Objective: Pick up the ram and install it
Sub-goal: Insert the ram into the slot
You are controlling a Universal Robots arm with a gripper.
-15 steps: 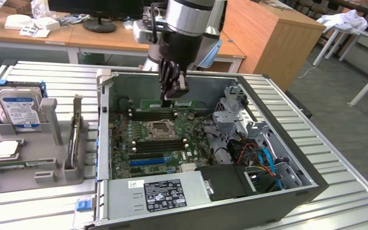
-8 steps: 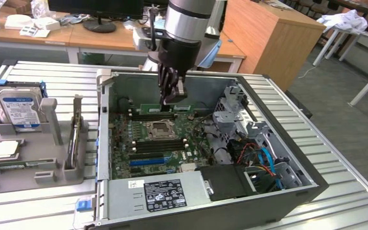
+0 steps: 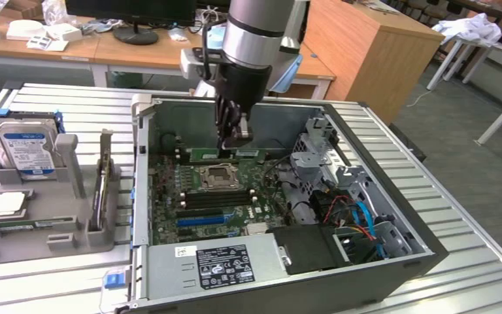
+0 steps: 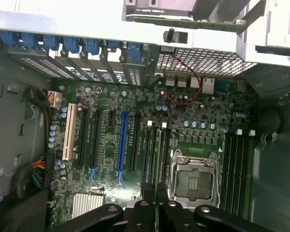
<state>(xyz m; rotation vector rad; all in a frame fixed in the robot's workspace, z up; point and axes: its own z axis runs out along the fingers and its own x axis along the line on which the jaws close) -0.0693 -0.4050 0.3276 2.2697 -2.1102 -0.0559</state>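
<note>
Open case (image 3: 425, 252) on a slatted table (image 3: 42, 288), exterior view. Nearest, in front of the socket (image 3: 219, 176): power supply (image 3: 220, 267) with a black label; to the exterior view's right of the socket, red and blue cables (image 3: 365, 219); around the socket, the motherboard (image 3: 168, 190), with dark empty slots just on the socket's near side. Just behind the socket: the ram (image 3: 206, 156), standing on its long edge and level across the board, white label showing; whether it is fully seated cannot be told. Gripper (image 3: 233, 145) directly above the ram, arm upright; jaws narrow, pinching the ram's top edge about mid-length. Wrist view: gripper (image 4: 153, 205) just beside the socket (image 4: 193, 181), fingers (image 4: 144, 212) close together. Well to the exterior view's left of the socket, outside the case: grey holder (image 3: 59, 226) with a hard drive (image 3: 24, 149) standing upright.
</note>
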